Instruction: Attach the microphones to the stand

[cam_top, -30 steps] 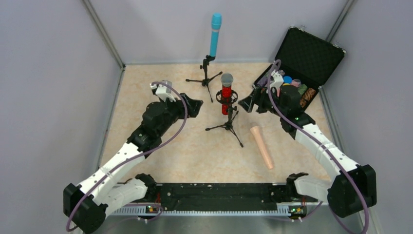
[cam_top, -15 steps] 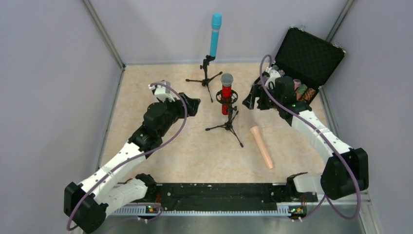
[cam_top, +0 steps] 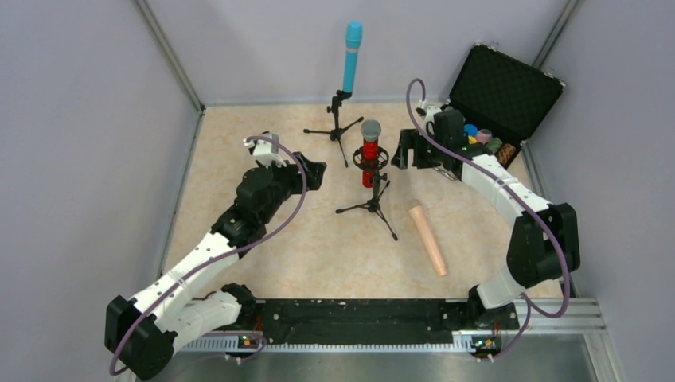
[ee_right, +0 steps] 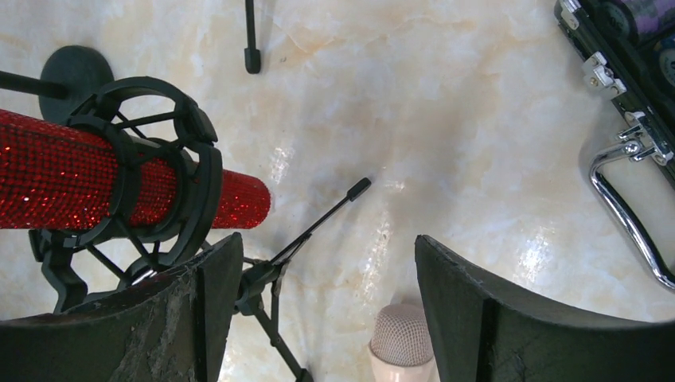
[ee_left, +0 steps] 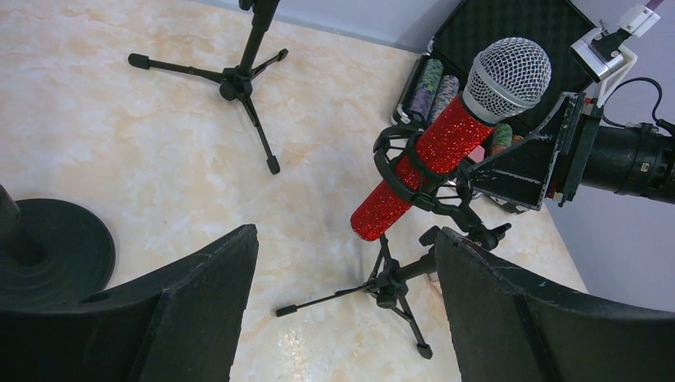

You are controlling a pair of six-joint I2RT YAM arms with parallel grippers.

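Observation:
The glittery red microphone [cam_top: 370, 159] with a silver mesh head sits upright in the shock mount of a black tripod stand [cam_top: 372, 205] at mid table; it also shows in the left wrist view [ee_left: 446, 147] and the right wrist view [ee_right: 72, 183]. The teal-blue microphone [cam_top: 351, 56] stands clipped on the far tripod stand [cam_top: 336, 127]. The pale peach microphone [cam_top: 427, 239] lies flat on the table, right of the red one's stand; its head shows in the right wrist view [ee_right: 402, 344]. My left gripper [cam_top: 312, 171] is open and empty, left of the red microphone. My right gripper [cam_top: 403, 149] is open and empty, right of it.
An open black case [cam_top: 497, 87] holding several small items stands at the back right, just behind my right arm. A round black stand base [ee_left: 48, 247] shows at the left of the left wrist view. Grey walls close in the table on three sides.
My right arm has swung back and to the left, its gripper moving from the case front toward the red microphone's right side. My left arm has not moved.

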